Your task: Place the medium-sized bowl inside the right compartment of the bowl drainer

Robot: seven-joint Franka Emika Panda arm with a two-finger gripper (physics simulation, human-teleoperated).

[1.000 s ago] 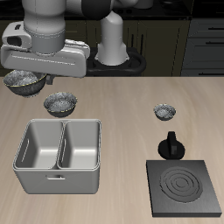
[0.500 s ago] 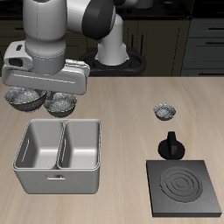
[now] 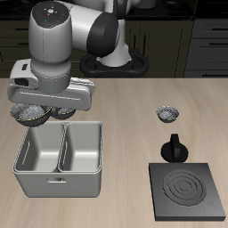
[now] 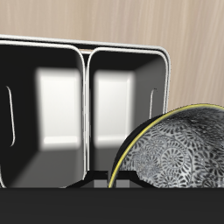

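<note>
My gripper (image 3: 37,107) is shut on the rim of the medium-sized bowl (image 3: 28,113), a silver-grey bowl with a dark speckled inside. It holds the bowl in the air just above the back rim of the bowl drainer (image 3: 57,175), over the basin farther from the stove. In the wrist view the bowl (image 4: 179,149) fills one corner, with both deep basins of the drainer (image 4: 86,105) open below. The fingers are mostly hidden by the hand and the bowl.
A second speckled bowl (image 3: 66,113) stands on the table just behind the drainer, half hidden by the hand. The smallest bowl (image 3: 167,113) sits farther along the table. A black stove knob (image 3: 174,147) and a black stove plate (image 3: 187,190) stand near the front edge.
The arm has carried the bowl from the back of the table toward the front and lower, so it now hangs over the drainer's back rim. The other bowls have not moved.
</note>
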